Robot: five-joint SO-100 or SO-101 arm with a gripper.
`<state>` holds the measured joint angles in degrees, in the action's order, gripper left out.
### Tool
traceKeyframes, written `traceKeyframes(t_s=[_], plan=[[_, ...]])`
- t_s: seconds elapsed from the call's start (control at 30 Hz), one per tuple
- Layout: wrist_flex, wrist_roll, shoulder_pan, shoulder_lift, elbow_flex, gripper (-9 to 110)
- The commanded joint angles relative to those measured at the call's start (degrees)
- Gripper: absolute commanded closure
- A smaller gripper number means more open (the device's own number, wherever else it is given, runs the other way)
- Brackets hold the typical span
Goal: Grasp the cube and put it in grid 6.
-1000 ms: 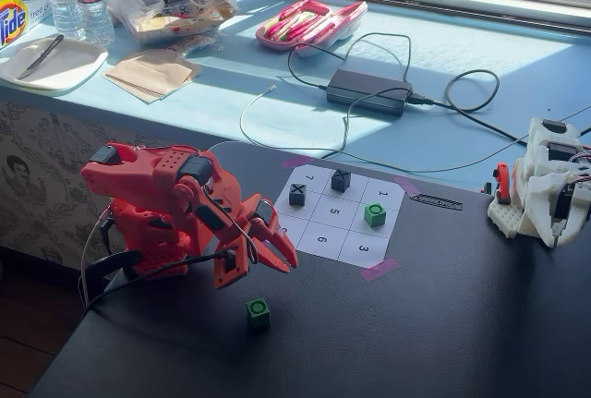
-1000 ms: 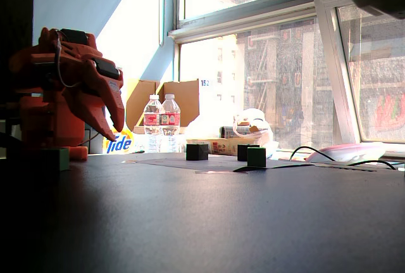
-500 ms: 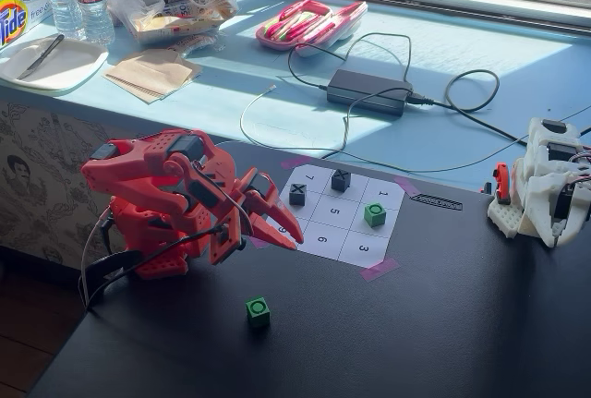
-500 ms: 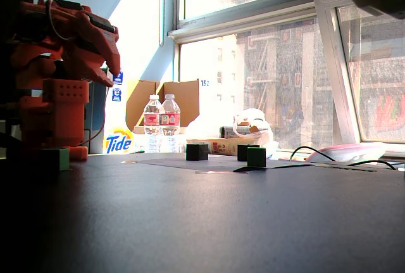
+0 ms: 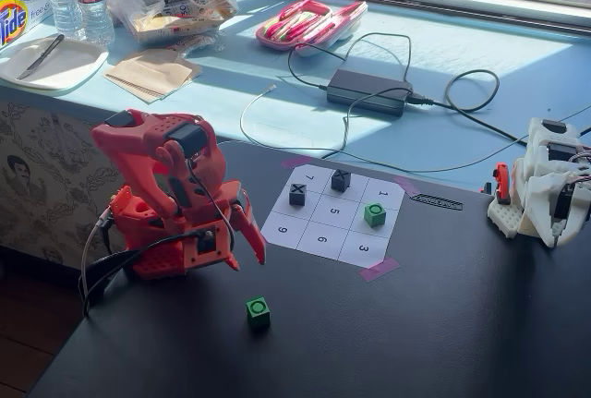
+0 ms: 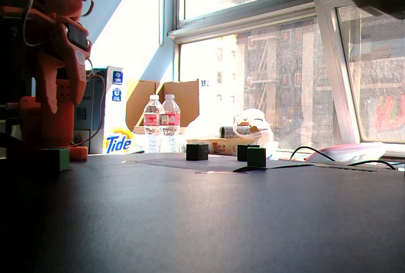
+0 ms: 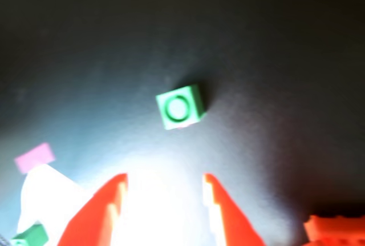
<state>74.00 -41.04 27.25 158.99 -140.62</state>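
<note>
At the left of a fixed view the red arm [image 5: 171, 195] sits folded low, its gripper [image 5: 242, 232] pointing down at the dark table [image 5: 443, 324]. In the wrist view the fingers [image 7: 108, 206] stand apart, holding nothing. The cube [image 5: 258, 311] lies alone below centre, off the sheet [image 5: 334, 217]. Grid 6 [image 5: 323, 240] is bare. Another green cube [image 5: 374, 214] sits in the sheet's right column.

A green cube [image 5: 258, 311] sits alone on bare black desk [image 5: 443, 324] near the front edge, open on every side, with the red gripper [image 5: 251, 236] just behind it. Toward the back edge, the paper grid's cell 6 [image 5: 323, 240] lies empty. Two dark cubes [image 5: 297, 194] and another green cube [image 5: 374, 214] occupy cells behind it.
</note>
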Motion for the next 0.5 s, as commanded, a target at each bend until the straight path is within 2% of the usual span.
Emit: traceKeyframes(t_s=[0.0, 0.27, 0.47], plan=[[0.88, -8.26, 3.43, -3.25, 3.34, 65], [-5.54, -23.82, 4.31, -7.03, 1.58, 63], [-19.34, -29.00, 5.19, -8.88, -7.56, 64]])
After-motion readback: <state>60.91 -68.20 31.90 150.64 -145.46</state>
